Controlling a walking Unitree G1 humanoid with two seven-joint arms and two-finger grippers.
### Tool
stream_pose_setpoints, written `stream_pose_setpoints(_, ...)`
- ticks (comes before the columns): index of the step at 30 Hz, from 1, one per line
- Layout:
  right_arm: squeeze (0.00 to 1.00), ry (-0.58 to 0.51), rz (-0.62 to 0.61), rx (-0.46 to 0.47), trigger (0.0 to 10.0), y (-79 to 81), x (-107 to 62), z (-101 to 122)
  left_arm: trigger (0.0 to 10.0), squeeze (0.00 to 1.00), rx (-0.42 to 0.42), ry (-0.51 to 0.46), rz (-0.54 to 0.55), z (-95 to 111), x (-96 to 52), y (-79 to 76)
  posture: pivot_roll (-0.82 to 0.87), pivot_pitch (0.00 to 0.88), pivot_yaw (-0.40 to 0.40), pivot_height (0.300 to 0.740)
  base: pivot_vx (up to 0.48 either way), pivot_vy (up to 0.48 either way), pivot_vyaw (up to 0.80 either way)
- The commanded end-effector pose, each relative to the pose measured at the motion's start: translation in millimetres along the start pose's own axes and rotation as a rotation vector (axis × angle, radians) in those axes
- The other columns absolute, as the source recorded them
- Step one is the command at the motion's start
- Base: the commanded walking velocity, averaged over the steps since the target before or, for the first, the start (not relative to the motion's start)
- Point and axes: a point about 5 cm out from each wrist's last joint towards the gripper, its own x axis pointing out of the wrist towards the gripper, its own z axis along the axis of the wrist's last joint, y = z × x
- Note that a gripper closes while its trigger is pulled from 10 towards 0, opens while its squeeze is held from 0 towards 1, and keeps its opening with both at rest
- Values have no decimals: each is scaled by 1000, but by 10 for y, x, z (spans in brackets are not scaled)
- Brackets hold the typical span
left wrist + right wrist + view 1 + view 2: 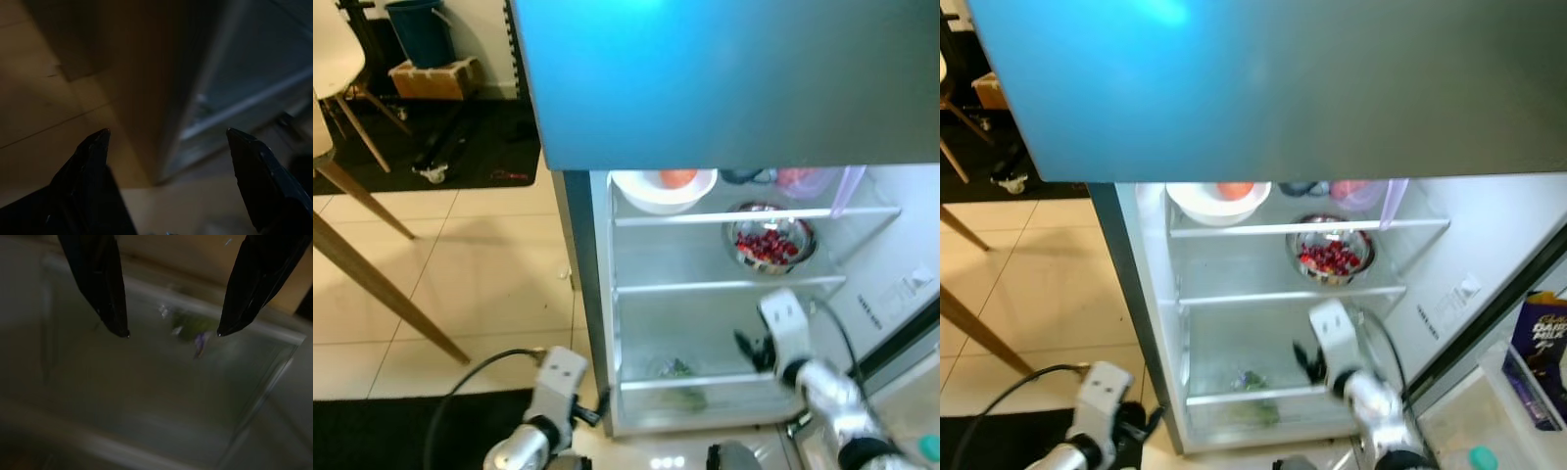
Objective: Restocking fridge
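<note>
R gripper wide open, empty, inside fridge over lower shelf; L gripper open, idle; next, fetch an item

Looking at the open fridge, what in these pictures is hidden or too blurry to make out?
- Items at the top shelf's back: cut off by the freezer door, eye views.
- Green item on the bottom shelf: too small in eye views, blurred in right wrist view.
- Blue package in the door: cut by the right eye view's edge.
- Left wrist view: too dark for detail.
</note>
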Motion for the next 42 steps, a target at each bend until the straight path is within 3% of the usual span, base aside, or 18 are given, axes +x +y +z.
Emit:
stream_pose_setpoints(1, 0, 56, -17, 31, 10000, 31, -56, -160, 10000, 0, 9, 57, 20, -132, -72, 25, -52, 186, -42, 618, 0, 0, 0)
stream_pose_setpoints(7, 0, 118, -29, 57, 10000, 90, -138, -352, 10000, 0, 52, 121, 102, -259, -137, 133, -48, 175, -40, 618, 0, 0, 0)
stream_pose_setpoints(8, 0, 179, -54, 140, 10000, 105, -226, -527, 10000, 0, 39, 203, 203, -417, -211, 241, -45, 156, -35, 618, 0, 0, 0)
stream_pose_setpoints(10, 0, 218, -66, 200, 10000, 123, -282, -634, 10000, 0, 12, 268, 256, -538, -262, 292, -45, 151, -32, 618, 0, 0, 0)
stream_pose_setpoints(15, 0, 285, -89, 248, 10000, 167, -384, -809, 10000, 0, -88, 397, 302, -778, -352, 301, -46, 139, -26, 618, 0, 0, 0)
stream_pose_setpoints(21, 0, 307, -152, 329, 10000, 173, -466, -922, 10000, 0, -190, 439, 326, -871, -337, 240, -44, 121, -18, 618, 0, 0, 0)
stream_pose_setpoints(32, 0, 271, -104, 417, 10000, 249, -446, -902, 10000, 0, -130, 428, 303, -794, -208, 255, -47, 116, -9, 626, 0, 0, 0)
stream_pose_setpoints(36, 0, 290, -99, 357, 10000, 276, -445, -912, 10000, 0, -119, 426, 287, -788, -177, 231, -47, 116, -9, 646, 0, 0, 0)
stream_pose_setpoints(42, 0, 299, -100, 343, 10000, 296, -450, -926, 10000, 0, -122, 399, 261, -762, -136, 182, -50, 118, -3, 646, 0, 0, 0)
